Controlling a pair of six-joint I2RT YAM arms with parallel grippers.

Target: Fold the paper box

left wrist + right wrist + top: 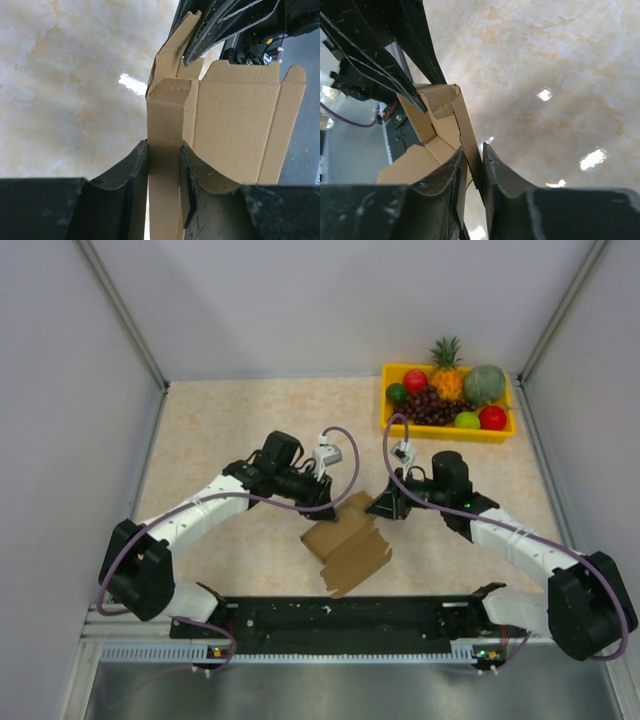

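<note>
Because the paper box (350, 550) is only half formed, both arms meet over it at the middle of the worktop (230, 420), just ahead of their bases, and each takes one raised part.

On the left, the left gripper (164, 167) is pinched on a doubled strip of cardboard that stands upright between its fingers (136, 165). The hold appears meant to keep that folded wall from springing flat while the other arm works. Just right of the strip, the broad panel with its notched flaps lies open and unfolded, reaching toward the near edge of the worktop.

Farther right, the right gripper (473, 165) comes in from the opposite side and nips the thin edge of another raised wall, its jaws nearly together with only the cardboard between them. Seen from the right wrist, that wall meets a short tucked flap at a corner, so the grip probably steadies the corner while the flap is seated. The two grippers are close, almost touching over the fold.

At the far right corner sits the yellow fruit tray (440, 432), well apart from the folding.
</note>
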